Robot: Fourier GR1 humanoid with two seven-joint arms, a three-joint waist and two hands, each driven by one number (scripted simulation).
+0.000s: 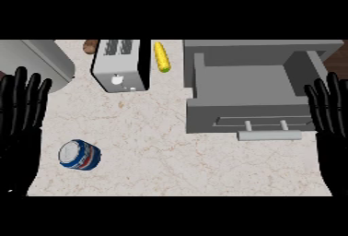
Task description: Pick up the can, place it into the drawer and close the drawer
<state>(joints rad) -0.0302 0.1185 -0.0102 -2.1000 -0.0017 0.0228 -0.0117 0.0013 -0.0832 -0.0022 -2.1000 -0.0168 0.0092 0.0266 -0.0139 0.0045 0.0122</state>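
The can (79, 155) stands on the counter (170, 152) just to the right of the left hand (24, 108), a little below the level of its palm and not touching it. It is blue with a pale top and some red on its side. The left hand's fingers are straight and apart, pointing up along the view's left edge, holding nothing. The right hand (329, 106) shows at the right edge in the same way, fingers straight and spread, also holding nothing.

By my reading the task has not begun: the first step, picking up the can, is the one in hand. The left hand is the nearer one, so the next move would call for it to swing right and down over the can and curl round its side.

The drawer (245, 87) lies just left of the right hand, well apart from the can, pulled out with its handle (268, 134) toward the robot. Nothing shows inside it.

Beyond the left hand's fingertips, to the right, stand a toaster (121, 64) and an ear of corn (161, 56).
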